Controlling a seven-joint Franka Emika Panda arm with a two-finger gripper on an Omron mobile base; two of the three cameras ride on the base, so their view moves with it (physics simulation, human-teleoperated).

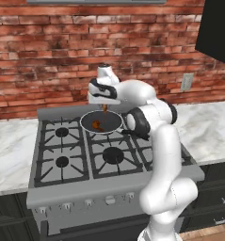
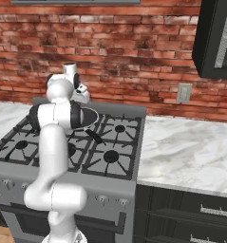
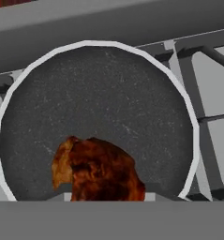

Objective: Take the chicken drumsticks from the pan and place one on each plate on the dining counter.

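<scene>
Orange-brown meat hangs under my gripper (image 1: 104, 106), so I read this as one drumstick (image 1: 105, 108) pinched between the fingers and held just above the pan (image 1: 100, 122), which sits on a rear burner of the stove (image 1: 62, 162) against the brick wall (image 1: 62, 37). From the left base view I see a second drumstick (image 1: 98, 125) lying on the pan's dark floor, a little off centre. On the hand camera a brown lump (image 3: 98, 171) sits right at the bottom edge, where the fingertips would be, with the pan's silvery rim (image 3: 190, 117) circling behind it; I take that to be the piece I'm carrying, though from that angle I can't fully rule out that it is the one below. The jaws look pressed in on the meat, not spread, but the fingers themselves are mostly hidden by it. In the right base view my own arm (image 2: 55, 142) blocks most of the pan; only its black handle (image 2: 94, 136) and part of its rim and dark inside poke out. So I judge the task barely begun: first piece lifted, nothing delivered. Neither plate nor the dining counter is before me, so I reckon a drive away from the stove comes next, then a drop-off, a trip back for the second piece, and a second drop-off.
</scene>
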